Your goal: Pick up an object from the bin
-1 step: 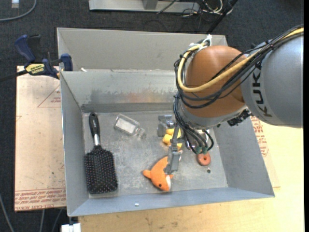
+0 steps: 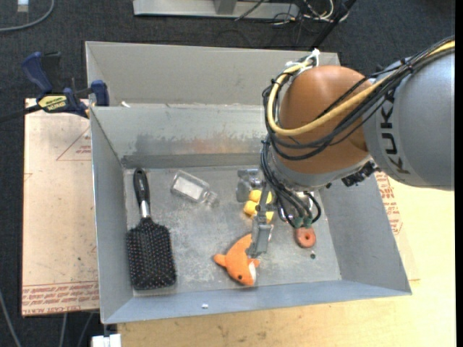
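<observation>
The orange fish toy (image 2: 237,266) could be pushed aside by the off-centre end effector (image 2: 260,241), whose opening cannot be judged.

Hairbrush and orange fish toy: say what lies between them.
Nothing: in the camera view, only bare bin floor separates the hairbrush and the fish toy.

Dark grey carpet floor (image 2: 87,13) surrounding bin (image 2: 210,48); flat metal stand base (image 2: 217,4) beyond far edge; tangled black cables (image 2: 318,6) past far right corner.
</observation>
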Controlling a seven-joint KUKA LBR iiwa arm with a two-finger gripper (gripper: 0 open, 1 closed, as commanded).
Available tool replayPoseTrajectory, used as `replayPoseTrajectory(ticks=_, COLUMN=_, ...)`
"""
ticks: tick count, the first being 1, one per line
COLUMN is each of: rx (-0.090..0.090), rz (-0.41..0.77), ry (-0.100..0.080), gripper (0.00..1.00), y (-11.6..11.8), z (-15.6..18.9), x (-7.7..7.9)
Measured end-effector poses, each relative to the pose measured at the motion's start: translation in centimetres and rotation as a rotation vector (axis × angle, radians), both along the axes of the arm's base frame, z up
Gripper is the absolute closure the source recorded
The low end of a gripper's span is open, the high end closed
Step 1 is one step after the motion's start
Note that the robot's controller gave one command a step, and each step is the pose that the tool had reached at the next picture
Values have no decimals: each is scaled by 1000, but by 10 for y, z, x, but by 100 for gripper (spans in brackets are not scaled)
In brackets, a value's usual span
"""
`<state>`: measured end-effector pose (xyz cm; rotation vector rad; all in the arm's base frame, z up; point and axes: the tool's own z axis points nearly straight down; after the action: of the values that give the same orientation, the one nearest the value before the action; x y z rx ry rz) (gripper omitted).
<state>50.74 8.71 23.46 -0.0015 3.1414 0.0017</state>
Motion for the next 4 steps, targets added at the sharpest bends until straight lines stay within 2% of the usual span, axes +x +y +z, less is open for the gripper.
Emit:
replayPoseTrajectory(ticks=1, rx=1, rz=50, ry=-5, gripper=0, y=-4, z=-45, x=-7)
replayPoseTrajectory(ticks=2, rx=2, rz=147, ry=-4, gripper=0, y=-28, z=-99, x=-12)
replayPoseTrajectory(ticks=3, rx=1, rz=303, ry=-5, gripper=100, y=-47, z=-165, x=-4)
replayPoseTrajectory(ticks=4, rx=2, rz=303, ry=-5, gripper=100, y=-47, z=-165, x=-4)
